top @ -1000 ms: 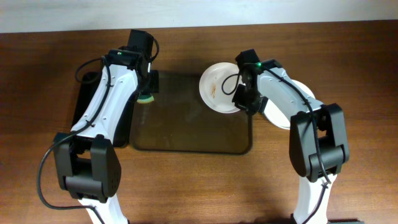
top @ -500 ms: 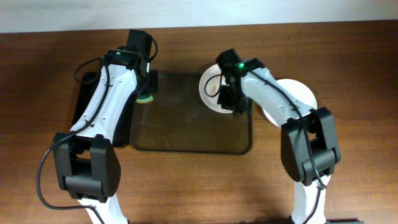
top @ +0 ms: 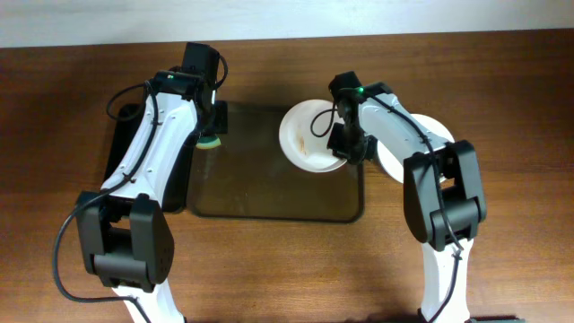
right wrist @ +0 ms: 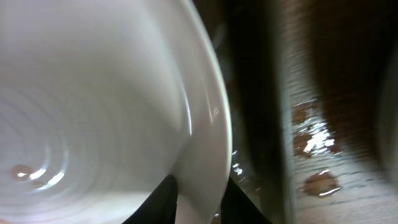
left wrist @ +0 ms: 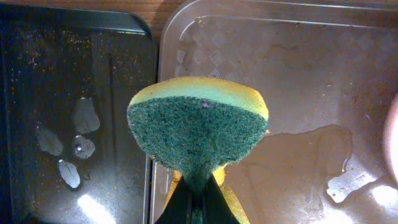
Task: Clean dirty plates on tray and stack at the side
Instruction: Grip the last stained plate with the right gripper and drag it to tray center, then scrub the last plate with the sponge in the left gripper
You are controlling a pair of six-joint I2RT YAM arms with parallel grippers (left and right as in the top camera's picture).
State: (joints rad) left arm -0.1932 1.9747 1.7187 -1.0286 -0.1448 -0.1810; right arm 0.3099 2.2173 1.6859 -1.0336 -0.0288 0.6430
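Observation:
A white dirty plate (top: 307, 137) with thin brown smears lies in the far right corner of the dark brown tray (top: 269, 193). My right gripper (top: 343, 144) is part open at its right rim; the right wrist view shows the plate (right wrist: 99, 112) filling the frame with the fingers (right wrist: 200, 202) at its edge. More white plates (top: 426, 148) lie on the table right of the tray, mostly hidden by the right arm. My left gripper (top: 210, 136) is shut on a green and yellow sponge (left wrist: 199, 127) above the tray's left edge (left wrist: 163, 68).
A smaller glossy black tray (left wrist: 68, 112) with water drops lies left of the brown tray, mostly under the left arm (top: 121, 148). The brown tray's base (left wrist: 292, 81) is wet. Wet wooden table (right wrist: 323, 143) shows beside the tray.
My right gripper has nudged the plate leftward and a little toward the front, further onto the tray. The left arm and sponge have not moved.

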